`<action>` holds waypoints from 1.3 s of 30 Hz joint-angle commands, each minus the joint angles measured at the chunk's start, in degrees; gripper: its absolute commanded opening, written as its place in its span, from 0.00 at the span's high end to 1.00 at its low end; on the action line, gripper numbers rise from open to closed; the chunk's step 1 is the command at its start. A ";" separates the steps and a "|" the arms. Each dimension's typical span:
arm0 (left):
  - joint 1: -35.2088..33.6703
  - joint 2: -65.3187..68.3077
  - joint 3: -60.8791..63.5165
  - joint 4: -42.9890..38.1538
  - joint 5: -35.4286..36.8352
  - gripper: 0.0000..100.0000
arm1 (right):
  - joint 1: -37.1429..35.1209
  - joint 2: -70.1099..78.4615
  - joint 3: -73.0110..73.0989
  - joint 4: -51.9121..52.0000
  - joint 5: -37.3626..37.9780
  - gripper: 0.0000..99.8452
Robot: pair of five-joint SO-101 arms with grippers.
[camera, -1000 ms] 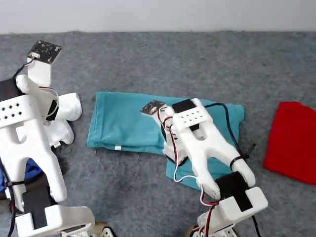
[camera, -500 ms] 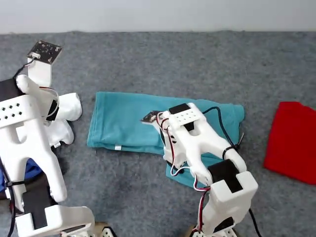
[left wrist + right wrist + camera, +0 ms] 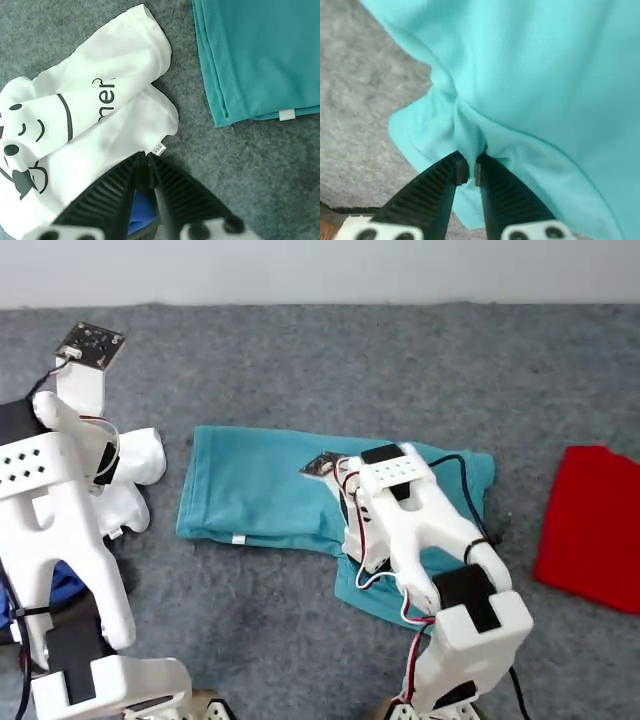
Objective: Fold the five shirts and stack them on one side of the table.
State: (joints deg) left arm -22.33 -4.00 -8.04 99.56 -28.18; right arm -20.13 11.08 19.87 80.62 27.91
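Note:
A teal shirt lies spread across the middle of the grey table, partly folded lengthwise. My right arm stands over the end of the shirt nearer the red shirt. My right gripper is shut on a pinched fold of the teal shirt near its lower edge. A white printed shirt lies crumpled at the left, beside the teal shirt. My left gripper hangs shut just over the white shirt's edge. A folded red shirt rests at the far right.
Blue fabric lies under the left gripper, next to the left arm's base. Grey carpet-like table surface stretches behind the shirts up to a pale wall.
The right arm drew toward the front, then shifted slightly right and back, letting go of the teal cloth, closing on it again and bunching its lower edge. The left arm stayed still.

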 commanded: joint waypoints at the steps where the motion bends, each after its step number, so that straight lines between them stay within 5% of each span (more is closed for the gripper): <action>1: -0.09 -2.55 -0.22 0.97 0.26 0.98 | 0.04 -6.46 -0.09 3.38 1.41 0.99; 15: 2.99 -2.55 -0.22 0.97 0.44 0.98 | -10.07 -9.89 0.09 8.31 -1.93 0.99; 24: 9.76 -2.11 -0.22 0.88 0.70 0.92 | -6.29 -6.99 -4.04 15.87 -1.49 0.71; 30: 14.59 0.70 -0.22 -0.09 4.48 0.90 | -1.54 -7.08 -14.07 22.20 -1.76 0.73; 36: 17.14 10.90 -0.22 -3.08 7.56 0.94 | 6.11 -7.34 -14.95 21.23 -1.67 0.98; 39: 19.34 16.97 -0.22 -2.90 7.56 0.98 | 9.80 -7.08 -14.68 17.98 -1.93 0.98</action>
State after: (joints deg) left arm -5.19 9.36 -8.04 97.27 -21.32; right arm -14.07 4.48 7.30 100.13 26.68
